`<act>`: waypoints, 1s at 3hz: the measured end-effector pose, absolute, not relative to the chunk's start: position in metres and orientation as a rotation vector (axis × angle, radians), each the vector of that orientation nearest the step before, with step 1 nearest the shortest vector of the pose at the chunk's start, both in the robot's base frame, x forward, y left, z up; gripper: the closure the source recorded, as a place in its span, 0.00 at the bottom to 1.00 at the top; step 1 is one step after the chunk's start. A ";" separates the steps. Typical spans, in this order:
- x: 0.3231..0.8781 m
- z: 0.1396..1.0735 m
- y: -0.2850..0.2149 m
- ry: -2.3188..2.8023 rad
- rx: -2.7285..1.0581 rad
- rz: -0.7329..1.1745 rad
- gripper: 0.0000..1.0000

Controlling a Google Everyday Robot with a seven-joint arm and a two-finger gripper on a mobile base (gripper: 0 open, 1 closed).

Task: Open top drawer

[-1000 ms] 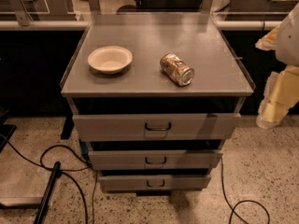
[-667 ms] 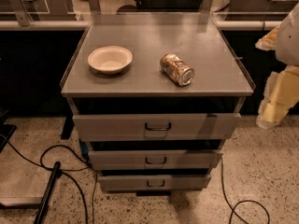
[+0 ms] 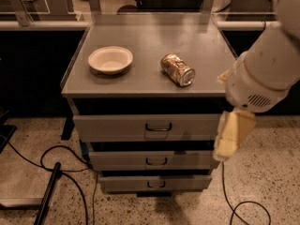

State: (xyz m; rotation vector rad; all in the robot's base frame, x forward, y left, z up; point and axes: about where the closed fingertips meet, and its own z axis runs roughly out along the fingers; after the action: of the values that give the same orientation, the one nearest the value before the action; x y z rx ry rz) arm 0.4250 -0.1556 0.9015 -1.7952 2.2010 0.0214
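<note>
The top drawer (image 3: 117,128) is the widest grey front under the cabinet top, with a small dark wire handle (image 3: 158,127) at its centre. It sits pushed in, about flush with the frame. My gripper (image 3: 230,139), cream-coloured, hangs down from the big white arm (image 3: 262,74) at the right. It is in front of the right end of the top drawer, well to the right of the handle, and holds nothing that I can see.
A white bowl (image 3: 110,60) and a can (image 3: 177,70) lying on its side rest on the grey cabinet top (image 3: 140,32). Two narrower drawers (image 3: 122,161) (image 3: 126,183) sit below. Cables (image 3: 61,156) and a black pole (image 3: 47,196) lie on the speckled floor at left.
The arm has swung in from the right edge toward the cabinet. The gripper now hangs by the right end of the top drawer. The drawers, bowl and can have not moved.
</note>
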 end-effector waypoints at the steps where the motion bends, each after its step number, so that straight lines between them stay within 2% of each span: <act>1: 0.423 0.857 -0.121 2.185 -1.845 0.090 0.00; 3: 0.424 0.836 -0.103 2.186 -1.833 0.100 0.00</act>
State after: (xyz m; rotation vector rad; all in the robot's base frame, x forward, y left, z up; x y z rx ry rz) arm 0.4237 -0.1026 0.8359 -1.8329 2.1865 0.1005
